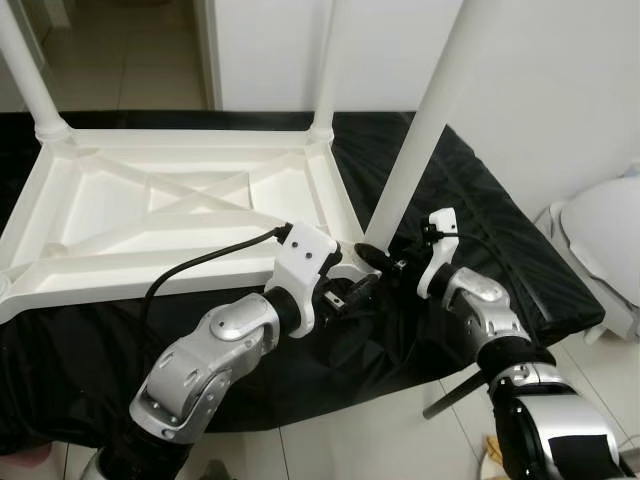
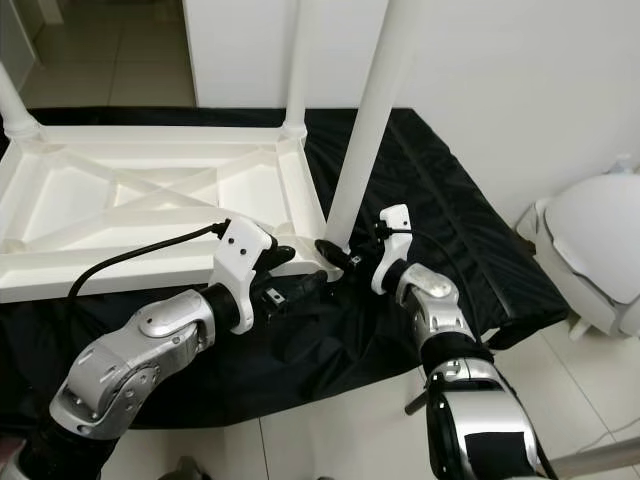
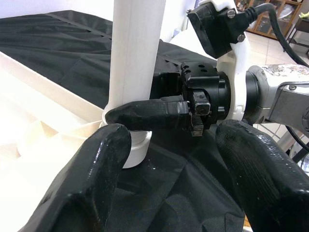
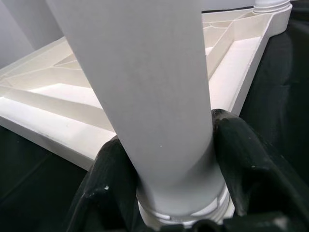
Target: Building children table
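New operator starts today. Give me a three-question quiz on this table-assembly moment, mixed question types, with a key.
1. True or false: the white tabletop lies upside down on a black cloth.
2. Multiple choice: the right pincer is
A) open above the cloth
B) shut around the base of the near table leg
C) holding a screwdriver
3. Short answer: where is the left pincer, and how are its fingers?

Key
1. True; its ribbed underside faces up.
2. B; one black finger sits on each side of the leg, just above the corner socket.
3. Just short of that same leg base, facing the right pincer, fingers open and holding nothing.
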`<state>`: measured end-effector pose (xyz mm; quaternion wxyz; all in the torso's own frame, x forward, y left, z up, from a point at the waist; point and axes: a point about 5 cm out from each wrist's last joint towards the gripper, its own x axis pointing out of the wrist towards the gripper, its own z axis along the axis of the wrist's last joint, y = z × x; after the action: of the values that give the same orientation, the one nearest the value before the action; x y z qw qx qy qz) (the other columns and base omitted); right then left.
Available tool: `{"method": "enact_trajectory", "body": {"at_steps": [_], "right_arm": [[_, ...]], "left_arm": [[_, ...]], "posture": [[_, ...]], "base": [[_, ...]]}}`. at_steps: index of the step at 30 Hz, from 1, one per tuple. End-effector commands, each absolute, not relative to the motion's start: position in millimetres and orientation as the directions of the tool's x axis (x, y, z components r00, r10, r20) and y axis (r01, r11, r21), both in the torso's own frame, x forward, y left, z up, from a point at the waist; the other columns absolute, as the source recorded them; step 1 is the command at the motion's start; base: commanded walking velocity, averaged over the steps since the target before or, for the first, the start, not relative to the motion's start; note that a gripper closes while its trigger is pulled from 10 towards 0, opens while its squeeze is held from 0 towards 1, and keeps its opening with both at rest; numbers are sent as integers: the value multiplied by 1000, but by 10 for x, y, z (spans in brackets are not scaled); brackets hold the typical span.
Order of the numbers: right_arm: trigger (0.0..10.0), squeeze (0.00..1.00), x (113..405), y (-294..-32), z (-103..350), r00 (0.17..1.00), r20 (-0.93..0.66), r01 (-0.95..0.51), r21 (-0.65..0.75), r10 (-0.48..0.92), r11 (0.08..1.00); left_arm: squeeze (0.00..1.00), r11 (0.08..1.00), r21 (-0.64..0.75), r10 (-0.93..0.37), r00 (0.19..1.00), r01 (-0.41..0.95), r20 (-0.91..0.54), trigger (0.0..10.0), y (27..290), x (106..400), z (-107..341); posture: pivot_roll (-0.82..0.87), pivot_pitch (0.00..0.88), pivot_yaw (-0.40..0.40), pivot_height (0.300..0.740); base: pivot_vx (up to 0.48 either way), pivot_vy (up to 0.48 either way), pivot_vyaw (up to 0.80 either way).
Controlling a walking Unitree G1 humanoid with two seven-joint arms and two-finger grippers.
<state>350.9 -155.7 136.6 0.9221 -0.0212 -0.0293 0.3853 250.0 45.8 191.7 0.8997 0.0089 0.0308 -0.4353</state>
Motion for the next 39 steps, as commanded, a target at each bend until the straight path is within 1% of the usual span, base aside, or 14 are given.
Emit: {"method": "enact_trajectory", "body": {"at_steps": [1,4,11,18,19,22,24,25,26,28,29,33,38,39], "right_arm": [[0,0,3492,-1540,1458,682,81,-723,-76,727,686],[0,0,3381,-1539,1528,677,120,-724,-67,726,686],[0,0,3279,-1482,1563,670,138,-730,-51,729,681],[0,0,3179,-1431,1386,731,63,-679,-24,679,734],[0,0,3184,-1416,1330,770,48,-637,-12,637,771],[0,0,3174,-1386,1279,801,28,-598,3,598,801],[0,0,3185,-1335,1131,888,-44,-456,49,458,889],[0,0,3185,-1335,1131,888,-44,-456,49,458,889],[0,0,3192,-1321,1088,917,-70,-389,60,393,919],[0,0,3192,-1321,1088,917,-70,-389,60,393,919],[0,0,3207,-1297,1058,962,-85,-258,45,261,965],[0,0,3205,-1205,1031,984,-100,-141,60,146,988],[0,0,3196,-1096,1049,988,-91,-124,49,128,991],[0,0,3173,-1015,1102,988,-61,-137,39,139,990]], "left_arm": [[0,559,-23,-828,556,829,-73,10000,410,2443,1899],[0,545,-26,-837,541,838,-76,10000,389,2428,1887],[0,545,-27,-837,541,838,-77,10000,393,2427,1886],[0,555,-27,-830,552,831,-75,10000,406,2429,1884],[0,557,-27,-829,554,830,-75,10000,408,2430,1882],[0,558,-28,-828,555,829,-75,10000,408,2432,1880],[0,561,-26,-827,558,827,-72,10000,410,2441,1888],[0,561,-26,-827,558,827,-72,10000,410,2441,1888],[0,561,-24,-826,559,827,-72,10000,415,2444,1892],[0,561,-24,-826,559,827,-72,10000,415,2444,1892],[0,561,-22,-826,559,827,-72,10000,422,2453,1895],[0,557,-18,-829,555,830,-73,10000,422,2463,1902],[0,555,-16,-830,553,832,-75,10000,421,2465,1900],[0,554,-13,-831,552,832,-75,10000,422,2469,1906]], "posture": [[4,52,-88,740],[0,50,-89,740],[1,53,-98,740],[4,60,-102,740],[0,62,-102,740],[1,61,-103,740],[4,62,-101,740],[4,62,-101,740],[1,60,-99,740],[1,60,-99,740],[2,59,-93,740],[1,59,-89,740],[0,58,-87,740],[7,58,-88,740]], "base": [[0,0,0],[0,0,0],[0,0,0],[0,0,0],[0,0,0],[0,0,0],[0,0,0],[0,0,0],[0,0,0],[0,0,0],[0,0,0],[0,0,0],[0,0,0],[0,0,0]]}}
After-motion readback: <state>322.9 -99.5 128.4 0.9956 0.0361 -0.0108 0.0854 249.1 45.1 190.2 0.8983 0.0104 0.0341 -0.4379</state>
